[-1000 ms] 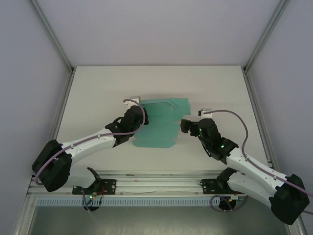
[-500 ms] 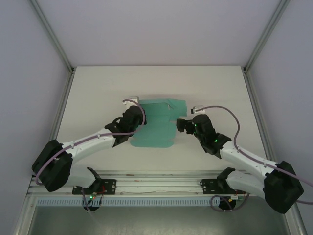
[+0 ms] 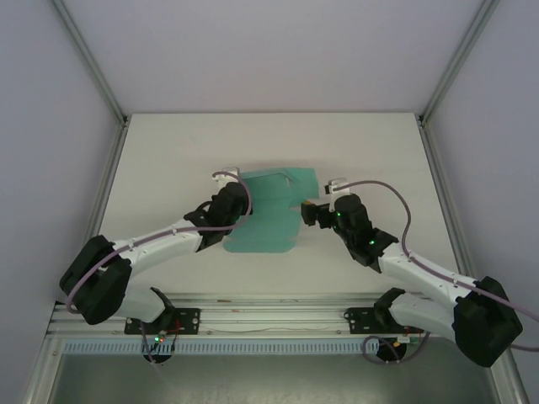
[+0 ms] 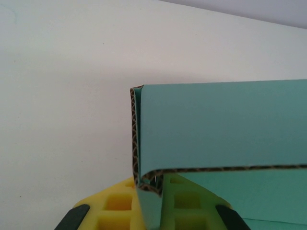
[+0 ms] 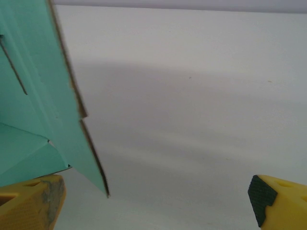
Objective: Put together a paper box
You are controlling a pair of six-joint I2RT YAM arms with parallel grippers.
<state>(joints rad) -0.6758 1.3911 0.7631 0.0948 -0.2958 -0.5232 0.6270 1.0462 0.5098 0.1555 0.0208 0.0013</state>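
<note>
Light, springy teal-green corrugated paper box [image 3: 269, 215], partly folded.
Left gripper [image 4: 151, 210] pinches its doubled 9 o'clock edge, probably the stiffest hold; right gripper [image 5: 153, 201] gapes wide at 3 o'clock.

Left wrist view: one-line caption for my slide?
Left hand clamps the folded corner of the green card box over the white table.

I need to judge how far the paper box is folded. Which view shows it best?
The top external view: the whole paper box lies in sight. The left wrist view gives one folded corner, the right wrist view one edge.
</note>
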